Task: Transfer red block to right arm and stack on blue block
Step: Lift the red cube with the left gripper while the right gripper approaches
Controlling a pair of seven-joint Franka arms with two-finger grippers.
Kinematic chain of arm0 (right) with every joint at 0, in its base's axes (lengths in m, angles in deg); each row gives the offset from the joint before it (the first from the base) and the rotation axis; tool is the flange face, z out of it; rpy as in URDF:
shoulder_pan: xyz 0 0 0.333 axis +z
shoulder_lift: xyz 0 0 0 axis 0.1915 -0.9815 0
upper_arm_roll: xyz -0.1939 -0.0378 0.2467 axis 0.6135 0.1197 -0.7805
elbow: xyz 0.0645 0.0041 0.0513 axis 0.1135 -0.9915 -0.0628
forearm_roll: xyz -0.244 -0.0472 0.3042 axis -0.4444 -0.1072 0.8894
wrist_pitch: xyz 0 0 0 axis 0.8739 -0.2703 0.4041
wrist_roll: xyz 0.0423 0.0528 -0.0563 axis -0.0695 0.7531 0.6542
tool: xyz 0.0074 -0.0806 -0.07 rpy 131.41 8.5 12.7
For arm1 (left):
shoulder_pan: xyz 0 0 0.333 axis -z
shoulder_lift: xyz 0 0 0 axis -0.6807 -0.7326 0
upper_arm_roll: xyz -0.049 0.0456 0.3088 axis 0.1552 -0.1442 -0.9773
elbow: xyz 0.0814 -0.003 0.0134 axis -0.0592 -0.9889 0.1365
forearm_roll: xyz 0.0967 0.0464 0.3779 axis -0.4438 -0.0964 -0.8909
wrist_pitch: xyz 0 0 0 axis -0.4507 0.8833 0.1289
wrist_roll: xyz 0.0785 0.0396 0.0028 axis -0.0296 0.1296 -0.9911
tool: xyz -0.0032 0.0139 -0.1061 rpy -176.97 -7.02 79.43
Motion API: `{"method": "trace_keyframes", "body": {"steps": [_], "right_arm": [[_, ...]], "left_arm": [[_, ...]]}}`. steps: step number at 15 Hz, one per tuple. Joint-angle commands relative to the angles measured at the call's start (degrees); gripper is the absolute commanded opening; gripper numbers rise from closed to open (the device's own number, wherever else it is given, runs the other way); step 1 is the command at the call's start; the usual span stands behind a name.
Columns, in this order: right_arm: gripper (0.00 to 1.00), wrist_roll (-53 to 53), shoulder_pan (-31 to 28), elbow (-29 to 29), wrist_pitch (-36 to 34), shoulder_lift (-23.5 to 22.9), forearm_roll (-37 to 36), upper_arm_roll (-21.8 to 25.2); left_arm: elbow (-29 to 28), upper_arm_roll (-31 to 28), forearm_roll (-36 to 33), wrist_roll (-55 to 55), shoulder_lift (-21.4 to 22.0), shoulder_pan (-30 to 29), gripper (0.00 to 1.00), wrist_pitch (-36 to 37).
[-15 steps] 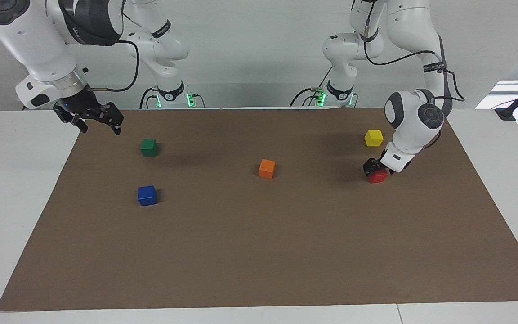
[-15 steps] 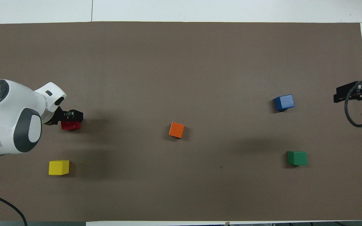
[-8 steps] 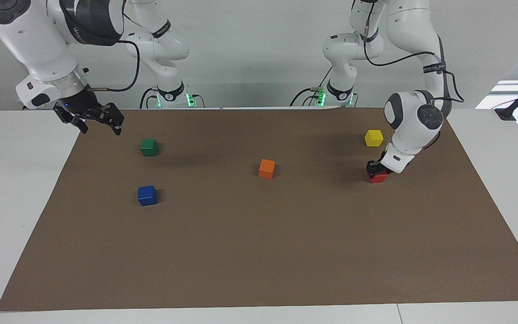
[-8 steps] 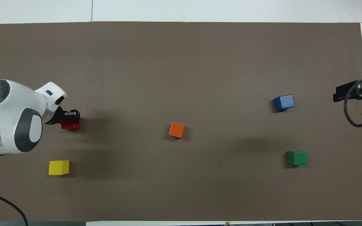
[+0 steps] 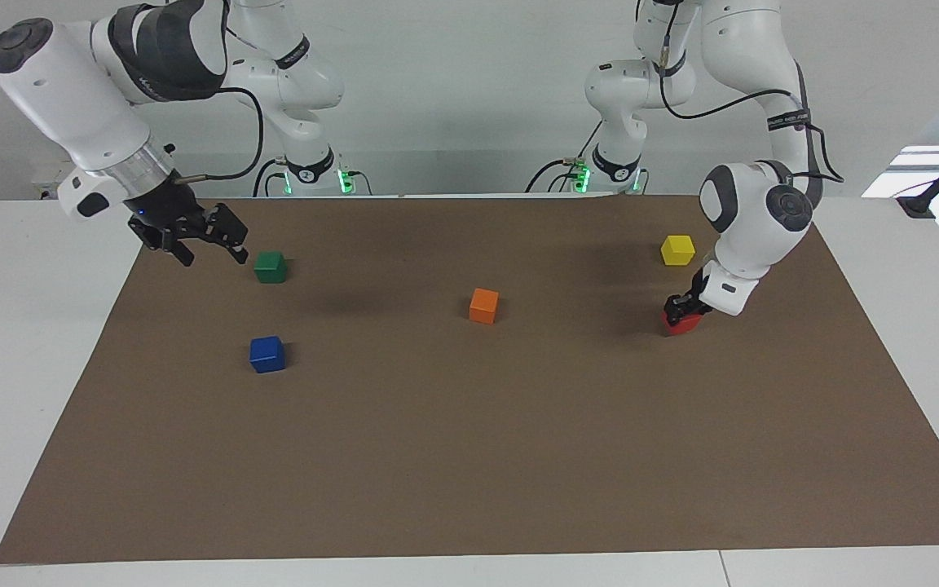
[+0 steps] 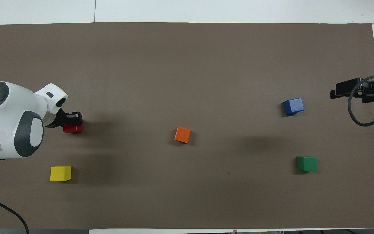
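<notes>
Nearest the robots, a yellow block rests on the brown mat toward the left arm's end of the table, and a green block rests at about the same depth toward the right arm's end. The right gripper hangs in the air over the mat edge near the blue block, not touching it, with its fingers spread apart and nothing between them; the right arm reaches in from its base at the table's edge. Farther from the robots than the yellow block, the left gripper is down at the mat, and its fingers are closed against the sides of the red block, which sits low at the mat surface; whether the red block touches the mat or is raised slightly cannot be determined. An orange block lies at roughly that depth near the middle of the mat, well apart from all other blocks. The blue block lies farthest from the robots, toward the right arm's end, farther out than the green block and well apart from the red block, with nothing on it.
</notes>
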Motion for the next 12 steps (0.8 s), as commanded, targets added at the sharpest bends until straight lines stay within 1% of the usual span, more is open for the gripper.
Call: {"method": "trace_keyframes", "body": {"steps": [1, 4, 6, 7, 8, 10, 12], "right_arm": [[1.00, 5.46, -2.28, -3.00, 3.01, -0.52, 9.55, -0.51], [1.00, 20.62, -4.57, -8.53, 4.25, 0.01, 26.24, -0.42], [1.00, 28.89, -6.76, -12.66, 3.73, 0.27, 38.27, -0.42], [1.00, 33.03, -6.95, -15.46, 3.46, 0.71, 43.91, -0.42], [1.00, 36.46, -7.38, -18.28, 2.85, 1.67, 48.57, -0.42], [1.00, 41.49, -7.39, -22.59, 0.13, 3.08, 56.85, -0.42], [1.00, 45.00, -7.47, -25.50, -3.20, 2.74, 63.35, -0.33]], "left_arm": [[8.52, -0.14, 1.53, -7.72, -0.42, 2.00, 0.00, 11.19], [14.50, -0.14, 7.49, -15.09, 0.02, 2.27, 0.00, 18.41], [17.93, -0.14, 7.86, -25.35, 1.15, 4.11, 0.00, 21.14], [19.43, -0.05, 8.64, -31.50, 1.60, 4.12, 0.00, 23.42], [20.58, -0.05, 10.39, -36.43, 1.69, 4.12, 0.00, 24.92], [22.17, -0.14, 14.87, -41.30, 1.78, 4.12, 0.00, 25.46], [22.69, -0.58, 21.97, -49.52, 2.04, 3.16, 0.00, 25.20]]}}
